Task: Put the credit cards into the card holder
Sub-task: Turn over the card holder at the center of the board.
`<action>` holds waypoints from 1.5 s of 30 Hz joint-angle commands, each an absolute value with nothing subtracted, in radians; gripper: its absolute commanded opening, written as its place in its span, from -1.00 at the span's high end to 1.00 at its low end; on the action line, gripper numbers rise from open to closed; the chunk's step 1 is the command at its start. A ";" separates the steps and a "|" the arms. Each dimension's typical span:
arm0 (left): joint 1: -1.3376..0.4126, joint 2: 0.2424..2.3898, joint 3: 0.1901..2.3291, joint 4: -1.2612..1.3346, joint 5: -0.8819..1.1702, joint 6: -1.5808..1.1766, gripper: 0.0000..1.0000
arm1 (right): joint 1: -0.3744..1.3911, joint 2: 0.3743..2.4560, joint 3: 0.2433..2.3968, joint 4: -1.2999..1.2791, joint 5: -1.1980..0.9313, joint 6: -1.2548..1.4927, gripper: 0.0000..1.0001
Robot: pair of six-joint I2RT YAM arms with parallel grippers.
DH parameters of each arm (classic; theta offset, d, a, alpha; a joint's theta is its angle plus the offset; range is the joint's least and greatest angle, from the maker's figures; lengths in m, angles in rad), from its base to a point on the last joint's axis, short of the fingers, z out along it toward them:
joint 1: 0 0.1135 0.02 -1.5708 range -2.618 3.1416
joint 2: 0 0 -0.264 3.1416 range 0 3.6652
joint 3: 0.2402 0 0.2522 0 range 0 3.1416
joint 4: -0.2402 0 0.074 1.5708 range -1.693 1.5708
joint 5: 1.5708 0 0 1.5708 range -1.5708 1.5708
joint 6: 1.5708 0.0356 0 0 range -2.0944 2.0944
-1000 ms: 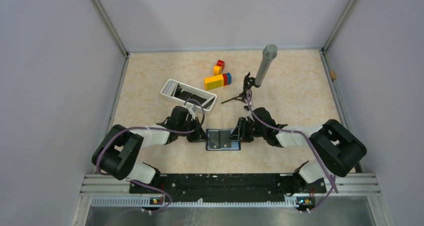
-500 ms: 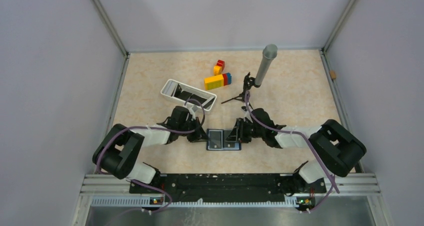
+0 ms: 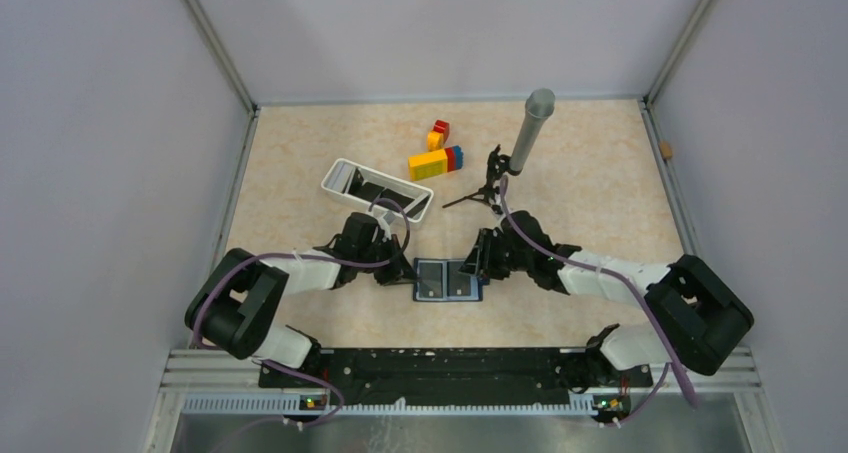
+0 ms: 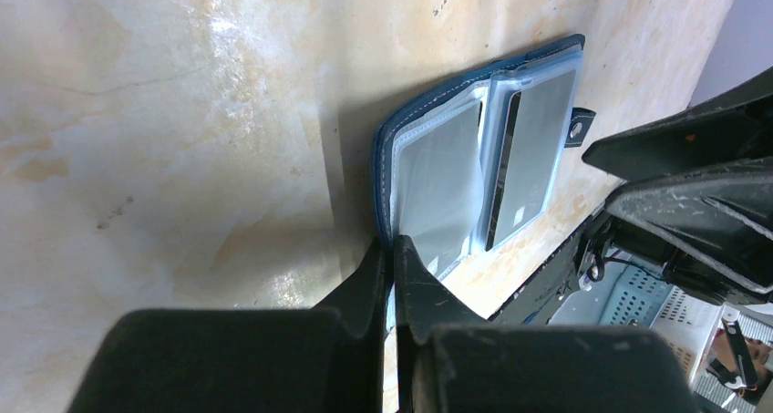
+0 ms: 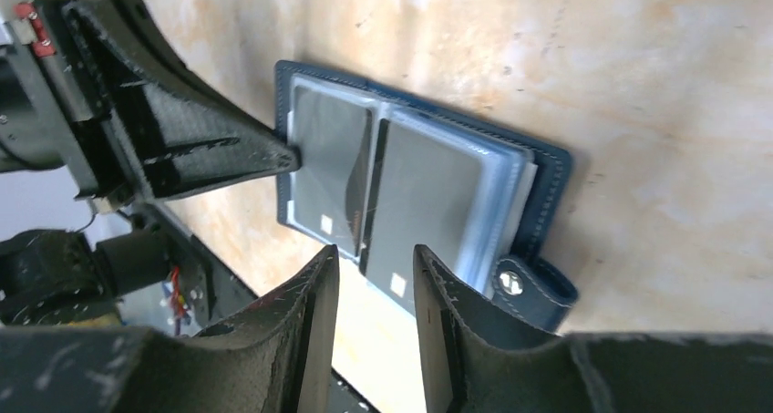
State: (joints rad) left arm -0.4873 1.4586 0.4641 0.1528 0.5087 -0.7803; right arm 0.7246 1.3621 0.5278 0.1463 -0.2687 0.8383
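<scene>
The navy-blue card holder [image 3: 447, 279] lies open on the table between both arms. Its clear pockets show two grey credit cards [image 5: 330, 162] [image 5: 428, 190], also seen in the left wrist view as card [image 4: 440, 185] and card [image 4: 533, 149]. My left gripper [image 4: 394, 247] is shut on the holder's [image 4: 387, 149] left edge and appears in the right wrist view as the left gripper [image 5: 196, 153]. My right gripper [image 5: 376, 265] stands open over the holder's [image 5: 545, 180] near edge, beside the snap tab [image 5: 510, 283], with nothing between its fingers. From above, the left gripper [image 3: 408, 271] and right gripper [image 3: 477, 267] flank the holder.
A white tray [image 3: 345, 178] with dark cards inside sits behind the left gripper. Coloured blocks [image 3: 436, 158] lie further back. A grey cylinder on a small black tripod [image 3: 525, 133] stands just behind the right arm. Side walls enclose the table.
The right arm's shoulder and elbow have swung out to the right, and its gripper has backed off slightly over the holder. The left gripper keeps its pinch.
</scene>
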 commanded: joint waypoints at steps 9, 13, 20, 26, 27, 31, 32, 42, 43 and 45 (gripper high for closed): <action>-0.491 1.465 0.477 0.150 0.470 -0.769 1.00 | 0.726 1.354 0.539 0.033 -0.162 0.813 0.28; -0.492 1.463 0.479 0.147 0.471 -0.769 1.00 | 0.726 1.376 0.530 0.087 -0.201 0.815 0.28; -0.491 1.463 0.480 0.144 0.470 -0.768 1.00 | 0.728 1.399 0.521 0.167 -0.261 0.835 0.33; -0.492 1.463 0.480 0.145 0.471 -0.767 1.00 | 0.727 1.360 0.522 0.165 -0.262 0.841 0.38; -0.492 1.463 0.481 0.145 0.470 -0.767 1.00 | 0.727 1.355 0.523 0.163 -0.262 0.841 0.39; -0.492 1.461 0.482 0.145 0.470 -0.766 1.00 | 0.727 1.348 0.528 0.165 -0.264 0.836 0.40; -0.492 1.461 0.482 0.146 0.471 -0.766 1.00 | 0.726 1.350 0.529 0.168 -0.266 0.833 0.40; -0.492 1.469 0.486 0.151 0.477 -0.766 1.00 | 0.729 1.349 0.530 0.200 -0.295 0.837 0.37; -0.492 1.472 0.486 0.152 0.477 -0.765 1.00 | 0.729 1.346 0.528 0.207 -0.298 0.839 0.36; -0.491 1.475 0.488 0.154 0.478 -0.765 1.00 | 0.729 1.342 0.528 0.218 -0.305 0.840 0.34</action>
